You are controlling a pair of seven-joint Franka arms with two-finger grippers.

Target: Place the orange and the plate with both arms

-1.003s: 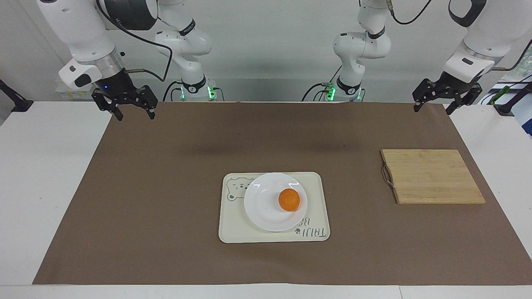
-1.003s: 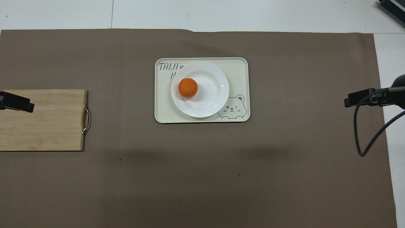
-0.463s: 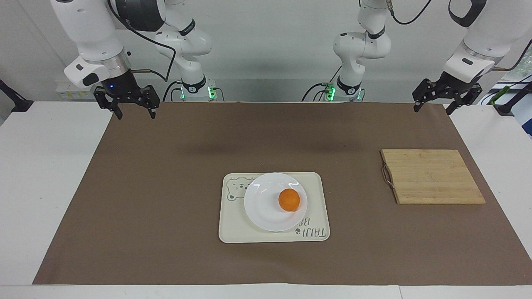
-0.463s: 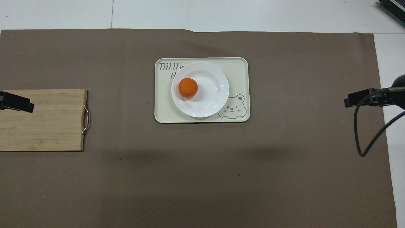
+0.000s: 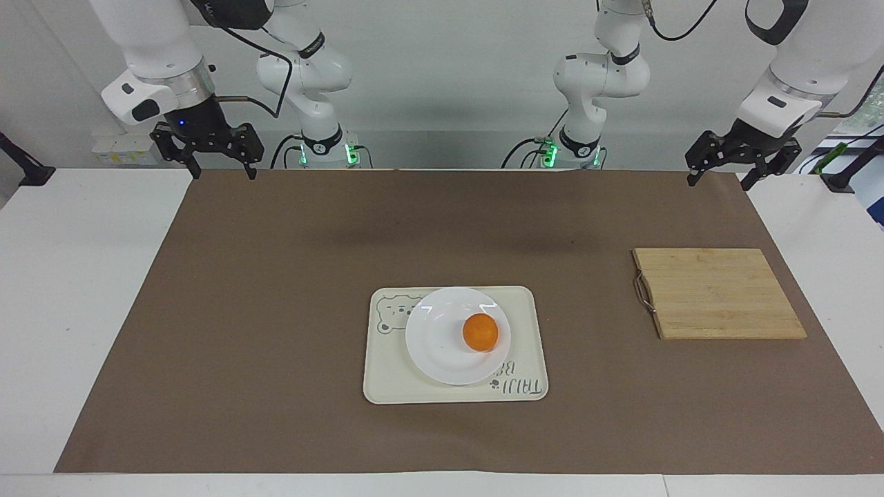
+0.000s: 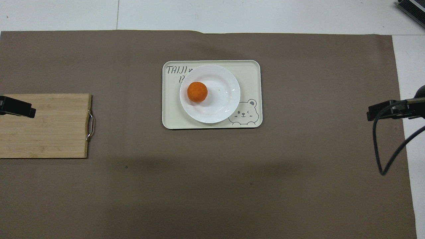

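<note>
White walls close off the scene at the robots' end, and a white tabletop (image 5: 83,310) is covered across most of its width by a brown mat (image 5: 276,276). Near the middle of the mat a cream tray (image 5: 525,304) with a bear drawing and lettering is laid flat. On the tray a round white plate (image 5: 435,345) is set, overlapping part of the lettering and lying just beside the bear drawing. The orange (image 5: 480,332) is seen resting in the plate, off its centre toward the left arm's end of the tabletop. A wooden cutting board (image 5: 718,293) with a small metal handle (image 5: 644,293) on its inner edge is placed on the mat toward the left arm's end, well apart from the tray. The right gripper (image 5: 222,170) is held in the air over the side of the mat at the right arm's end; its fingers are spread apart and nothing is held between them. The left gripper (image 5: 718,181) is held in the air over the mat's edge at the left arm's end, with its fingers likewise spread and empty. Both grippers are kept well apart from the plate and the orange, and neither is touched.
</note>
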